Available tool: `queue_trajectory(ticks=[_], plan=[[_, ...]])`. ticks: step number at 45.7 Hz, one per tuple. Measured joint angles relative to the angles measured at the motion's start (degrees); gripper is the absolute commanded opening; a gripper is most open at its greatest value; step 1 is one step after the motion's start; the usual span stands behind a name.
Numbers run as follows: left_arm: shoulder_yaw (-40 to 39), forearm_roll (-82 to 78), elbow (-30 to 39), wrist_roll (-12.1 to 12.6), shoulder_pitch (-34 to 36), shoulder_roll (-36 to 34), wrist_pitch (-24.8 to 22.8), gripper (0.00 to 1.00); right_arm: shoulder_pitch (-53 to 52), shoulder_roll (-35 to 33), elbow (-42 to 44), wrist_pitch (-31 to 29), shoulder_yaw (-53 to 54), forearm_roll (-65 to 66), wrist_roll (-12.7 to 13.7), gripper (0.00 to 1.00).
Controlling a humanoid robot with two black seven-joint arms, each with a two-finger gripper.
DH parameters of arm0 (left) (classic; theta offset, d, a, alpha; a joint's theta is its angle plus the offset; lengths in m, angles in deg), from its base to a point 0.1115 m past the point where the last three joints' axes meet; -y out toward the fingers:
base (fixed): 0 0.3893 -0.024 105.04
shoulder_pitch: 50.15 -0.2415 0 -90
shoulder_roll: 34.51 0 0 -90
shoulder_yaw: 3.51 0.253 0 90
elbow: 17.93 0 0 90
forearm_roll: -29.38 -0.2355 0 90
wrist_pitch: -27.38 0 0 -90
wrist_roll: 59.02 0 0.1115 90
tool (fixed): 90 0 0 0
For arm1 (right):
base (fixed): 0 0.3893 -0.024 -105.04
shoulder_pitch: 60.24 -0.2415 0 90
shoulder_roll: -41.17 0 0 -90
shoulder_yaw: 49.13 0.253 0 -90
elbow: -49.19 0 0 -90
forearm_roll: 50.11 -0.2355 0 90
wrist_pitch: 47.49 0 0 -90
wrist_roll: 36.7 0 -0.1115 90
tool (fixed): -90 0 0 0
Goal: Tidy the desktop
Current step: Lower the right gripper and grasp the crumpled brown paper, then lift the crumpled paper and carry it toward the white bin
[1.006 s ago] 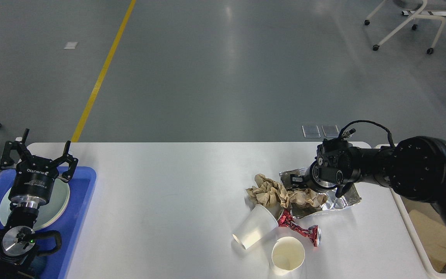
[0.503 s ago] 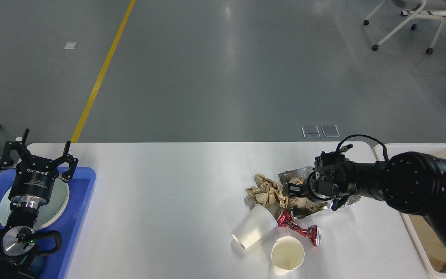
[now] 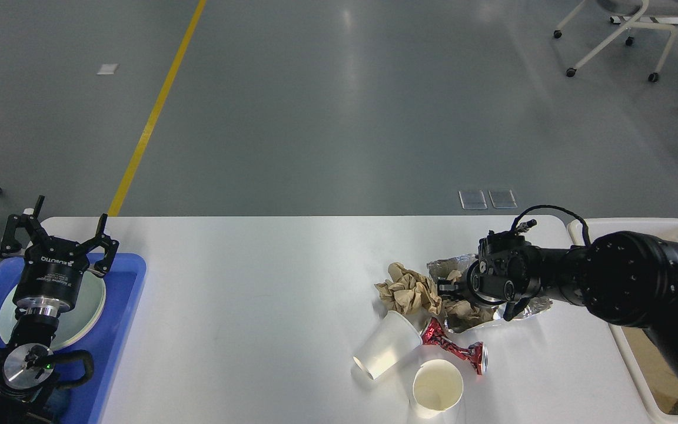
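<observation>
Bench [image 3: 245, 294] fills lower view, white top. My right end effector [image 3: 454, 288] down in crumpled brown paper [image 3: 409, 293] over foil [image 3: 524, 307]; fingers dark, can't tell if apart or together. Tipped white cup [image 3: 386, 344], crushed red can [image 3: 455, 348], upright paper cup [image 3: 437, 386] just beside. My left end effector [image 3: 59, 235] spread wide above plate [image 3: 89, 297] in blue tray [image 3: 124, 306]. Cream bin [image 3: 639, 353] at right edge.

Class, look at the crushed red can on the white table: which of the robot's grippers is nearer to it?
The right. The right gripper sits at the crumpled brown paper, just behind the crushed red can. The left gripper hangs over the blue tray, far across the desktop.
</observation>
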Motion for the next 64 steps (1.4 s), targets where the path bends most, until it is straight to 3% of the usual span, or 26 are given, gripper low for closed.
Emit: queue_trajectory(ticks=[23,40,48,55,64], plan=[[0.0,0.0,0.0,0.0,0.0,0.0,0.0,0.97,-1.7,-0.8,-2.1,-0.6,0.2,-2.2,0.0,0.00],[0.0,0.0,0.0,0.0,0.0,0.0,0.0,0.97,-9.6,-6.4,-10.0,-0.7,0.1,-2.2,0.0,0.00],[0.0,0.0,0.0,0.0,0.0,0.0,0.0,0.97,-19.7,-11.6,-19.6,-1.4,-0.6,-2.2,0.0,0.00],[0.0,0.0,0.0,0.0,0.0,0.0,0.0,0.97,-31.9,-16.0,-28.4,-7.9,-1.2,-2.2,0.0,0.00],[0.0,0.0,0.0,0.0,0.0,0.0,0.0,0.97,-46.7,-16.8,-35.3,-18.2,-6.1,-6.2,-0.2,0.00]])
